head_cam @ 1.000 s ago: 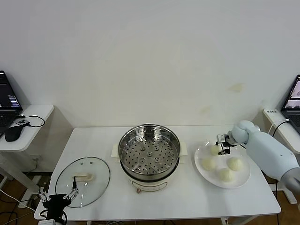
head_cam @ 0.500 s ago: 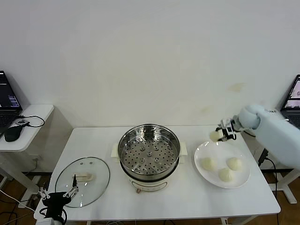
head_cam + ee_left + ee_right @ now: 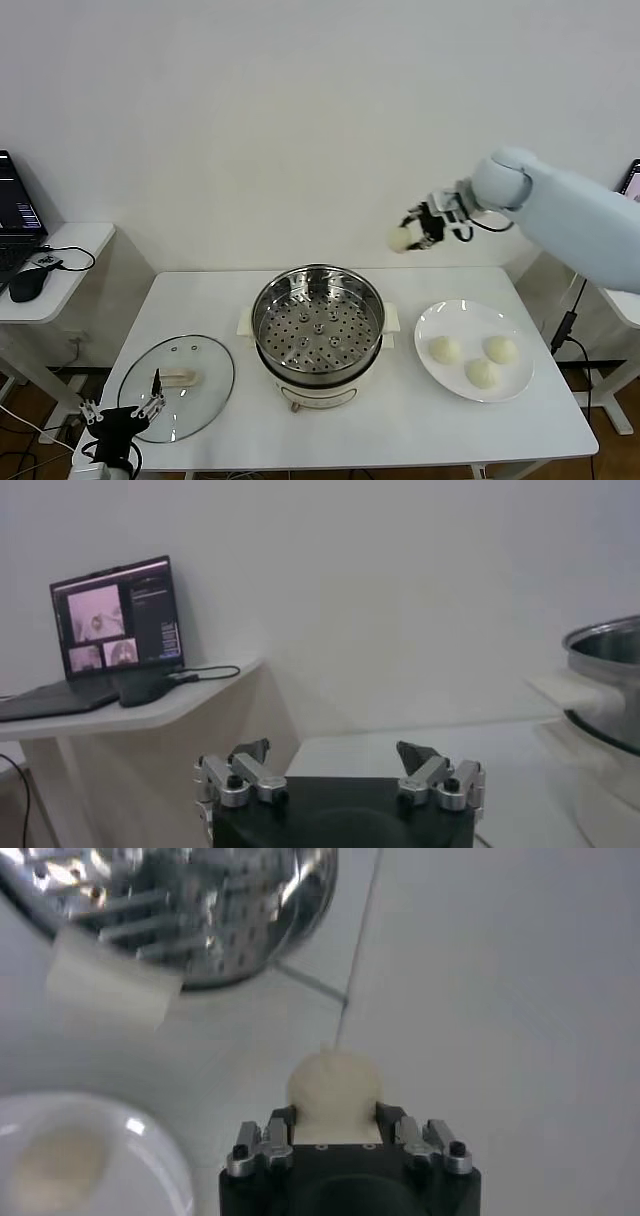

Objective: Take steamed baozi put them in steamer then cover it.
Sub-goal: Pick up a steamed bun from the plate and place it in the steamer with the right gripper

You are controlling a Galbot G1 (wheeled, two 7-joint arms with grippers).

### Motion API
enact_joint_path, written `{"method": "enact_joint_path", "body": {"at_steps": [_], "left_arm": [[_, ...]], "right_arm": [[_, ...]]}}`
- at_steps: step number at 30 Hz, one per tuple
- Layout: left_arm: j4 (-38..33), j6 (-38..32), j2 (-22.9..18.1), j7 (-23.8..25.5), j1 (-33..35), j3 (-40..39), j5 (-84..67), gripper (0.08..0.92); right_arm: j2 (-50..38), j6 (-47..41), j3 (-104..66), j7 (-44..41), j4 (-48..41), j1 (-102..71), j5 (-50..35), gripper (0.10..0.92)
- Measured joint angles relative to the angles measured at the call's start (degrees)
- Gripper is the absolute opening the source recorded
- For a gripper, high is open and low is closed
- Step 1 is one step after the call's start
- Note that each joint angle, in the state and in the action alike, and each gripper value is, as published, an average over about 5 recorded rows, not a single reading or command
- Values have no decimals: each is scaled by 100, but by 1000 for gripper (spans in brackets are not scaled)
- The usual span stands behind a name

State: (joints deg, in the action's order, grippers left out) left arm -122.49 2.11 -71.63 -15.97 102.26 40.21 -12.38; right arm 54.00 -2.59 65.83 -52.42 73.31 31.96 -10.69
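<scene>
Below and to the left of the right gripper (image 3: 417,232), clamped on one steamed baozi (image 3: 402,239), sits the steamer (image 3: 318,330); the left gripper (image 3: 120,418) idles wide open.

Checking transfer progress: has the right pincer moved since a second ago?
Yes. The right pincer, shut on a baozi, rose off the plate and swung left toward the steamer.
</scene>
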Motion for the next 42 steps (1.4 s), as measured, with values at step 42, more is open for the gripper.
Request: {"method": "enact_joint_path", "body": {"at_steps": [42], "left_arm": [[14, -24, -166, -10, -105, 128, -66, 823]], "right_arm": [[1835, 2422, 1127, 681, -653, -417, 2301, 548]]}}
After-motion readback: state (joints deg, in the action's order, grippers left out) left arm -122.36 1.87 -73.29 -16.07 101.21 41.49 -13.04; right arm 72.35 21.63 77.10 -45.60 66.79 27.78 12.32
